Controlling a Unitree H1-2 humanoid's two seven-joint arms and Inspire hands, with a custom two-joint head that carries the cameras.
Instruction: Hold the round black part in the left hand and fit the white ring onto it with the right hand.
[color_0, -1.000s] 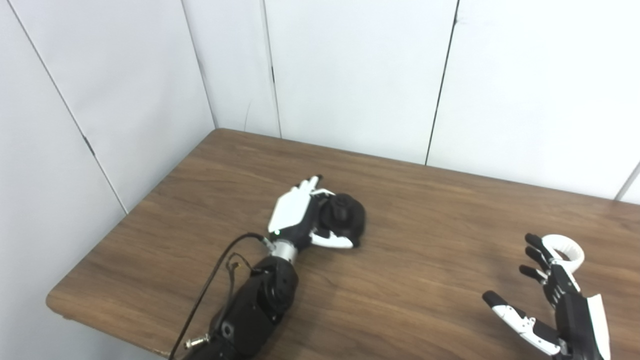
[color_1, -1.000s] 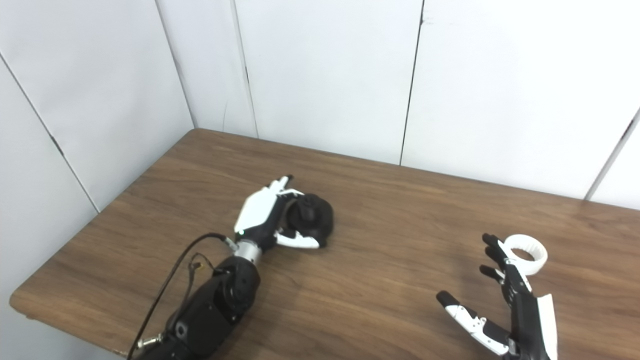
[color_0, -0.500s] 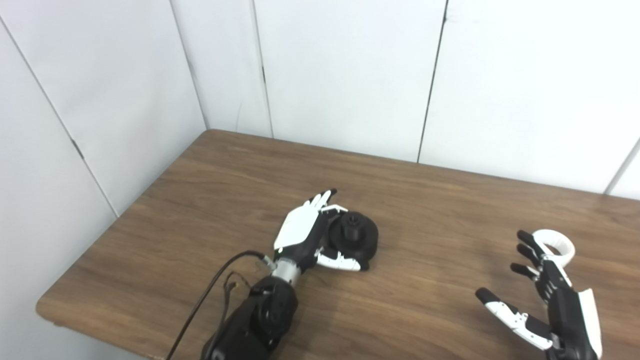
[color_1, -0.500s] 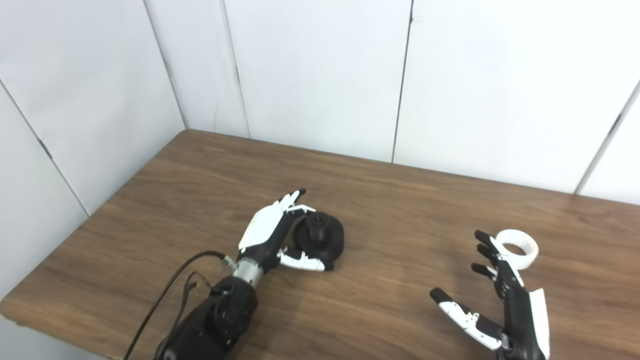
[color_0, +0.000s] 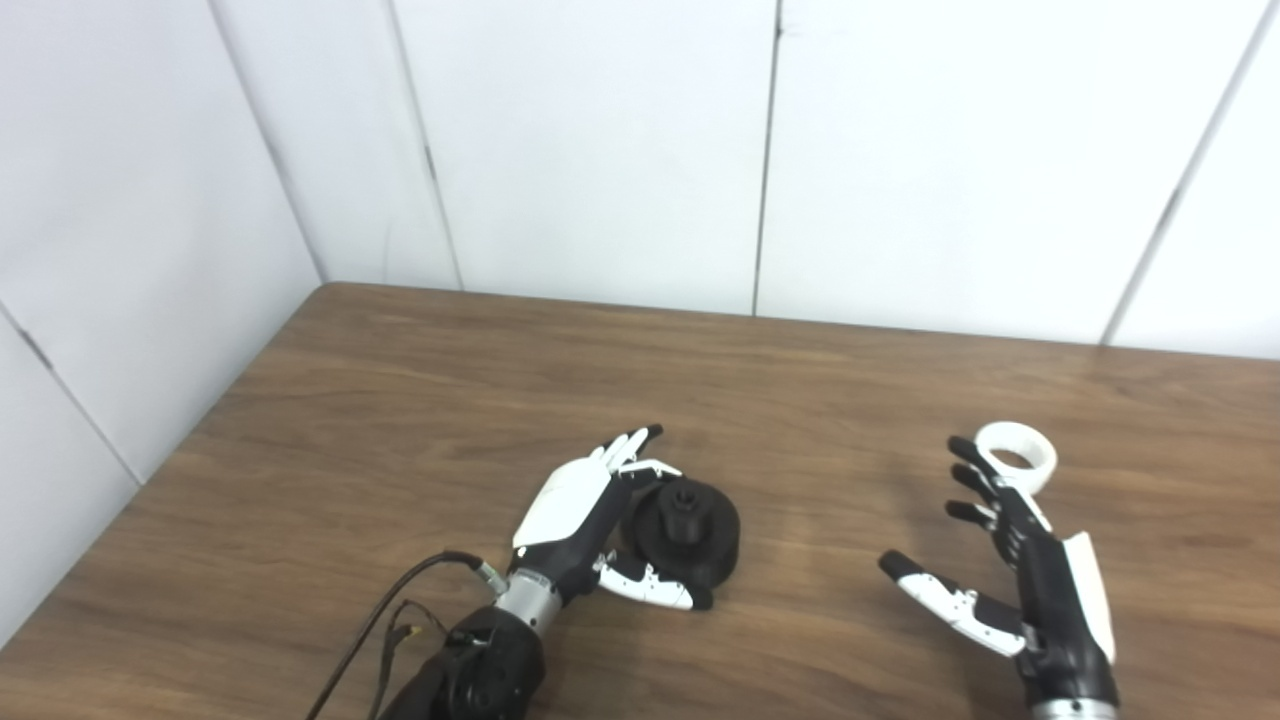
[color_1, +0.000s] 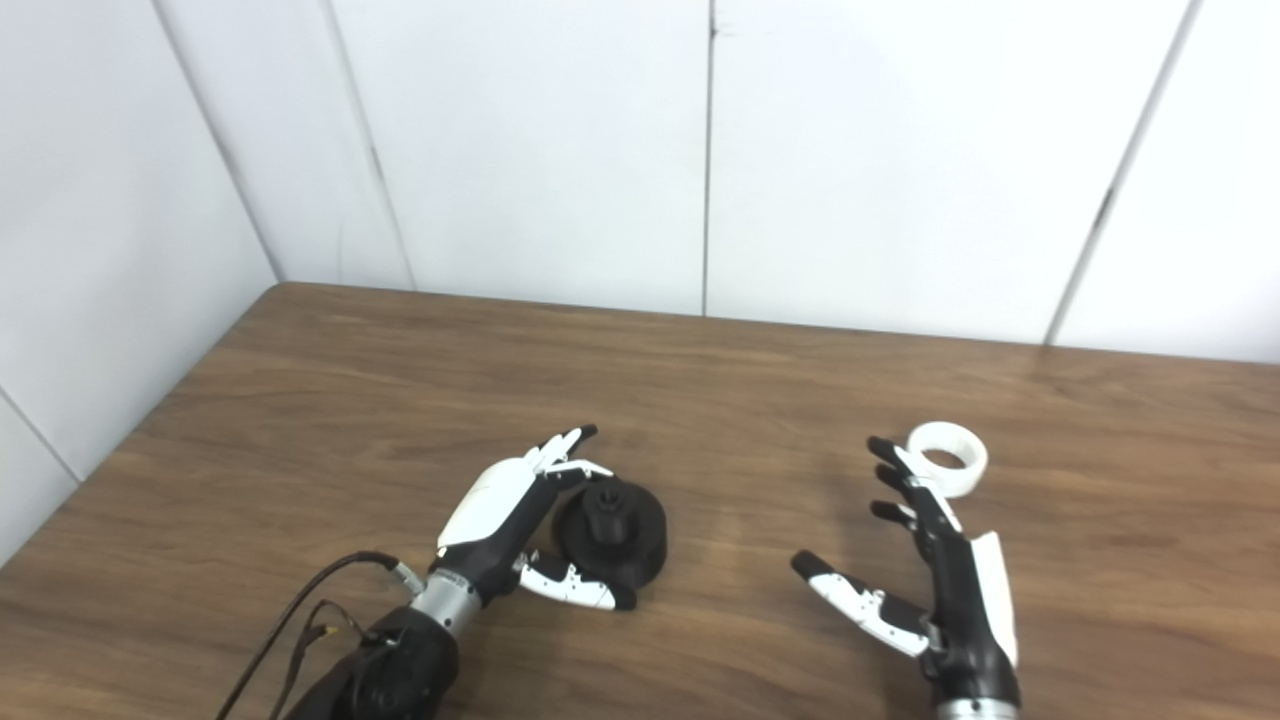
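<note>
The round black part (color_0: 690, 530) sits flat on the wooden table (color_0: 400, 420) with its small hub pointing up. My left hand (color_0: 578, 512) holds the part from its left side, with the fingers stretched behind it and the thumb lying in front of it. The white ring (color_0: 1016, 457) lies flat on the table at the right. My right hand (color_0: 1030, 585) is open and empty, palm facing left. Its fingertips are just short of the ring's near left edge.
White wall panels (color_0: 600, 150) close off the table's far and left sides. A black cable (color_0: 400, 600) runs along my left forearm. Bare wood lies between the black part and the ring.
The camera has swung, shifting the whole picture. My left hand's fingers are still around the black part, which now sits flat, hub up. My right hand stays open by the ring.
</note>
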